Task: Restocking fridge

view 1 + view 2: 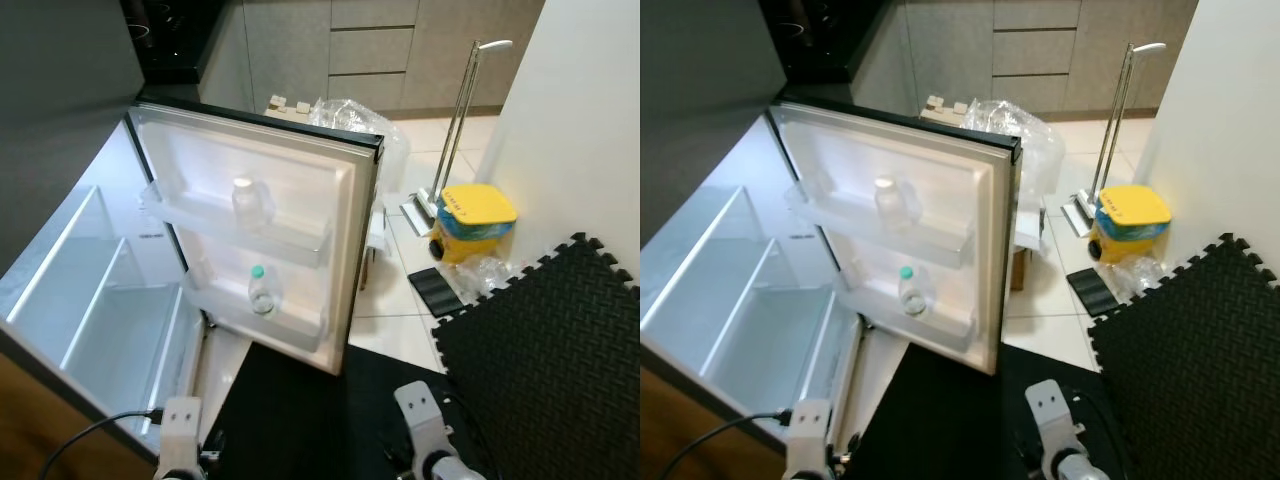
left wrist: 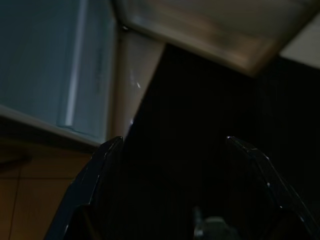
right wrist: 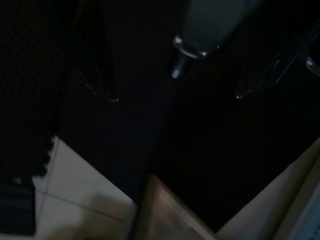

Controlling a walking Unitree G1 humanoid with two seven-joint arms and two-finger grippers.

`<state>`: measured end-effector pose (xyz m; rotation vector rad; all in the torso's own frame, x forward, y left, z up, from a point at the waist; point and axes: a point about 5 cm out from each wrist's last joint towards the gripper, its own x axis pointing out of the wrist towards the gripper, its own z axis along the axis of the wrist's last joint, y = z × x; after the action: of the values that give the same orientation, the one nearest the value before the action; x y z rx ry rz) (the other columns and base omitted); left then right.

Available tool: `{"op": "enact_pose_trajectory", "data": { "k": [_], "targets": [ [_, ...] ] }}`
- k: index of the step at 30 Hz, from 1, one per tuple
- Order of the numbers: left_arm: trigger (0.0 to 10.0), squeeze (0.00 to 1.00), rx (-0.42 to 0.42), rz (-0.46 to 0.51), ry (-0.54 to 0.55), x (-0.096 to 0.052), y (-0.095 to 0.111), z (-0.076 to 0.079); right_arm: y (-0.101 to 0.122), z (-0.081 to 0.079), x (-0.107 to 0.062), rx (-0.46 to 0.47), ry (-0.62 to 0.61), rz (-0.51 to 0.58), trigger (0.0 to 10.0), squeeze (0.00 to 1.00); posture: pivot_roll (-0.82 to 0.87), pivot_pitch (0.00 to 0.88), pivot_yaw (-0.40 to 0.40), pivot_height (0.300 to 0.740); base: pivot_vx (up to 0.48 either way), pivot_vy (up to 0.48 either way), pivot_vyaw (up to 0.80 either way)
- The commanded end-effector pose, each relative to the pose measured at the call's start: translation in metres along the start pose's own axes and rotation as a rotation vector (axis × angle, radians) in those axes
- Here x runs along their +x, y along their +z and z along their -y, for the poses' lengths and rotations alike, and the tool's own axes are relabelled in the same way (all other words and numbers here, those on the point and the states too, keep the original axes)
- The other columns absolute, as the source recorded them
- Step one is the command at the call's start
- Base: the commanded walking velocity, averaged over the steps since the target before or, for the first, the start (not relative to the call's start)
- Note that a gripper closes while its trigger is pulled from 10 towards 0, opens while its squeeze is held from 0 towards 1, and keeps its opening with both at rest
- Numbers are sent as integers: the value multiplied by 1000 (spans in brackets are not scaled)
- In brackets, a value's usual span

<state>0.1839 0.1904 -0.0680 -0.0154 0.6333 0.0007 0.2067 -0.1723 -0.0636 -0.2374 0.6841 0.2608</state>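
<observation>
Head cameras look down at the open fridge door (image 1: 300, 200); wrist cameras face the dark floor

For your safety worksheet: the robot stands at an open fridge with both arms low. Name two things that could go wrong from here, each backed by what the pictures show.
1. The open fridge door juts out toward the robot; stepping or reaching forward might knock it and shake the two bottles, upper and lower, on its shelves.
2. A black cable trails by the left arm; it could snag as that arm lifts.

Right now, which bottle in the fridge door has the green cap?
The bottle on the lower door shelf has the green cap; the bottle on the upper door shelf has a white one.
</observation>
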Motion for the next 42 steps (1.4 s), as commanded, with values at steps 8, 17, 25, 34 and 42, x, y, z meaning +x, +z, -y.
{"op": "enact_pose_trajectory", "data": {
  "k": [8, 17, 25, 34, 42],
  "targets": [
    [10000, 0, 19, -28, 5, -6, -10, -4, 0, -3, 0, 3, 17, 2, 10000, 0, -59, 36, 26, 719, 0, 0, 800],
    [10000, 0, 15, -27, 4, -7, -11, -4, -1, -4, 0, 3, 16, 0, 10000, 0, -63, 38, 28, 719, 0, 0, 800],
    [10000, 0, 14, -22, 3, -7, -11, -3, -3, -5, -1, 1, 16, -4, 10000, 0, -63, 40, 27, 719, 0, 0, 663],
    [10000, 0, 15, -25, 3, -7, -11, -3, -1, -4, 0, -3, 17, 0, 10000, 0, -62, 42, 27, 719, 0, 0, 581],
    [10000, 0, 19, -23, -3, -7, -11, -3, 0, -5, 0, -1, 17, 2, 10000, 0, -63, 42, 30, 719, 0, 0, 577]
  ]
}}
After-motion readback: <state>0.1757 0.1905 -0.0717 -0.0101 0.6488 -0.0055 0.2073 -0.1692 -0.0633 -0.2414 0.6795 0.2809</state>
